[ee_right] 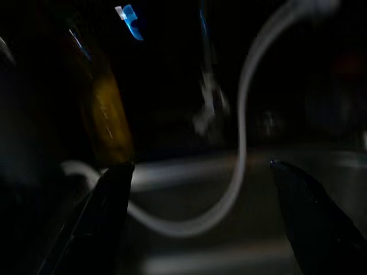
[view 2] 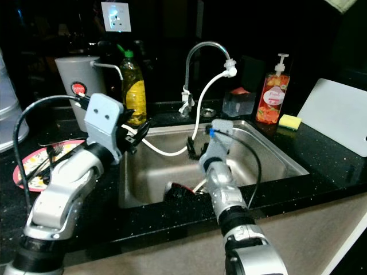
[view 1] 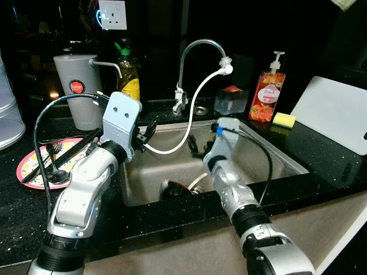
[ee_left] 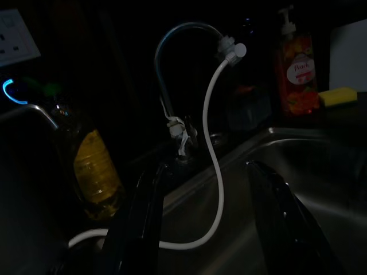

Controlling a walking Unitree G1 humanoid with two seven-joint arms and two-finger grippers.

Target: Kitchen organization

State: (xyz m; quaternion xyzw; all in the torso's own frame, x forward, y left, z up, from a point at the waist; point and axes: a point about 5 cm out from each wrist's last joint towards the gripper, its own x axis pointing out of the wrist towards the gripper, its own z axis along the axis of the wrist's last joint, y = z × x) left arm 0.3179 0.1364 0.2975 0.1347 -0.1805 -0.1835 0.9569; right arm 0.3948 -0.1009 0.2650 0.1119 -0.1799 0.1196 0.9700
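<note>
Both arms reach over the sink (view 1: 275, 154), the left tool (view 1: 148, 133) spread wide near the white hose (view 1: 192, 117) and the right tool (view 2: 195, 148) also wide, empty; next likely means raising the right arm toward the hose near the tap.

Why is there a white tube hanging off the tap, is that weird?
A bit odd, yes. A white hose is fitted to the tip of the faucet, droops into the sink and loops back up toward the left gripper. Dishes lie in the sink bottom, and utensils are piled crookedly on the pink plate.
</note>
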